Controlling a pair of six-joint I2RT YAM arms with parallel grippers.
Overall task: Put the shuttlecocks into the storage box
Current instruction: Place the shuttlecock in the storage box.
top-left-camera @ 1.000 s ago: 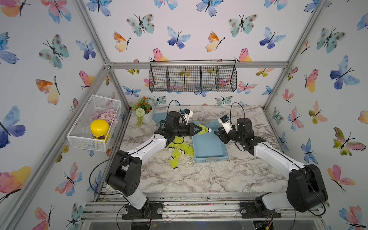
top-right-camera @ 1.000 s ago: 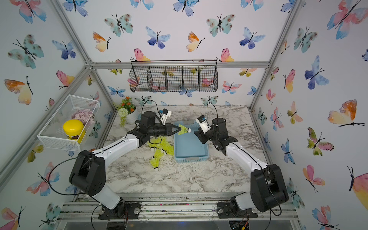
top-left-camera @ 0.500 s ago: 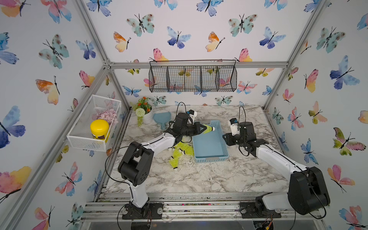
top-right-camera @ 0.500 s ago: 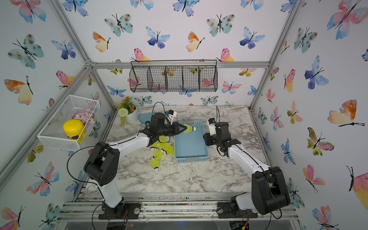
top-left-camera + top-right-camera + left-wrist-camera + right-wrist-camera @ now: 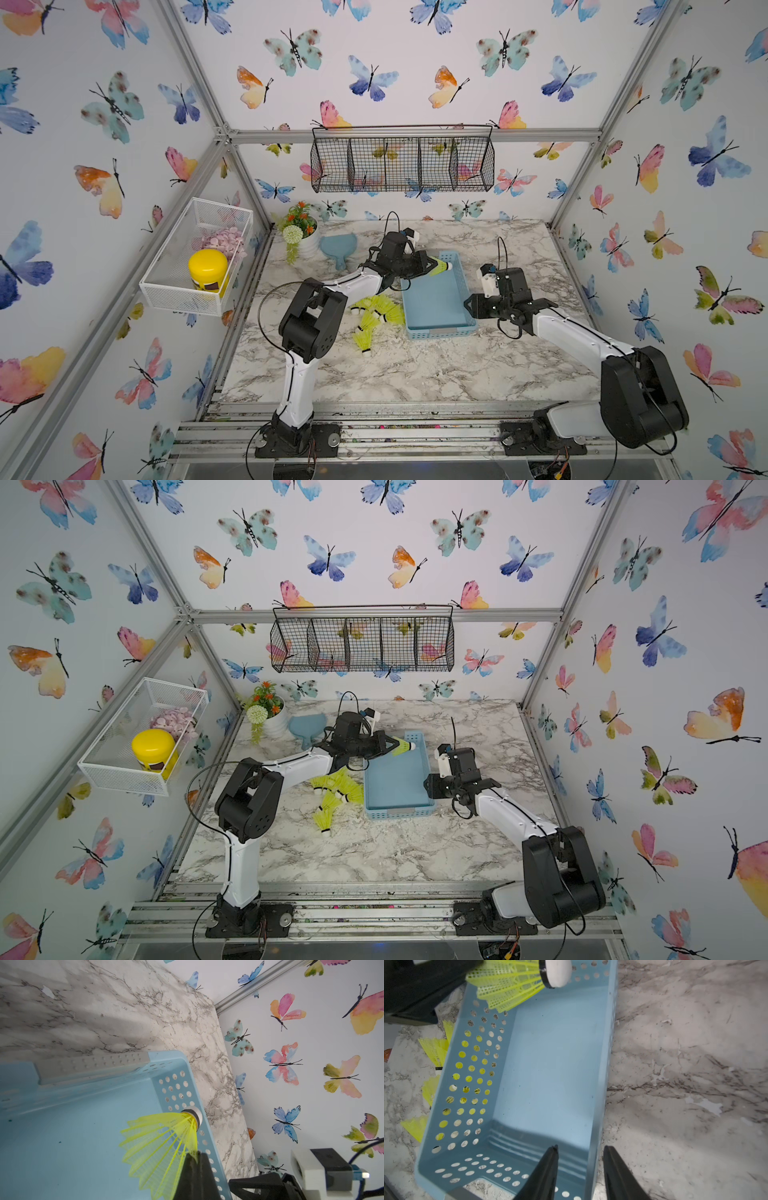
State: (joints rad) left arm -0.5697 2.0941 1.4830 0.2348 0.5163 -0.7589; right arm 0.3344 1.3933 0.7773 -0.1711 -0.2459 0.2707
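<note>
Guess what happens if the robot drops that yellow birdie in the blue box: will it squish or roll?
The shuttlecock probably weighs little: its skirt is open mesh. The skirt likely bends, since the left end effector pinches just its edge. Dropped in the storage box, the cone might roll in a curve.

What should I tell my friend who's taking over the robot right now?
Left gripper: shut on one shuttlecock, held above the far end of the storage box.
Right gripper: open, with one jaw on each side of the box's side wall.
Done: nothing is in the box yet.
Left: drop this one in, then fetch the other shuttlecocks piled on the table beside the box.
</note>
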